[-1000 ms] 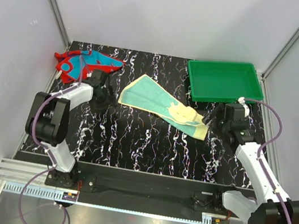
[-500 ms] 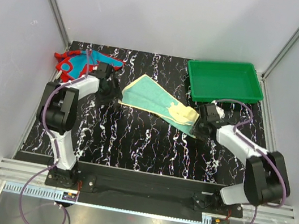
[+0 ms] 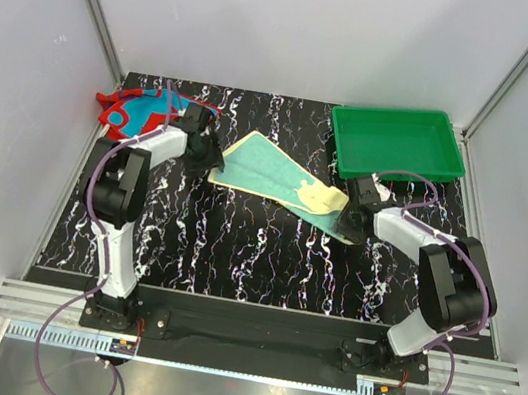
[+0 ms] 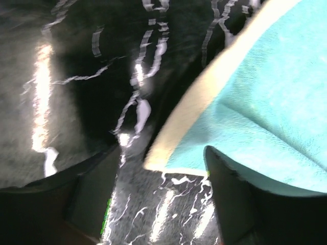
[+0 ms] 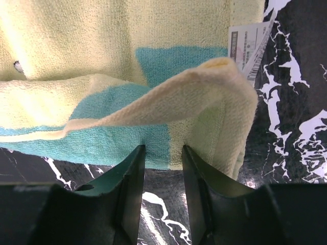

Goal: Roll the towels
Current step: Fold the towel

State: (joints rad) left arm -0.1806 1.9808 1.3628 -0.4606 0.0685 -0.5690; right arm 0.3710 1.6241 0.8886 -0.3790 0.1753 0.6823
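Both arms closed in on yellow towel (image 3: pixel 268 173) lying on worktop (image 3: pixel 236 244): left end effector (image 4: pixel 162 153) spread astride its left corner, right end effector (image 5: pixel 163 148) straddling its raised right edge; red towel (image 3: pixel 141 111) rear-left.

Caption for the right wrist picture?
Right gripper straddling the near edge of a pale yellow cloth towel with teal patch.
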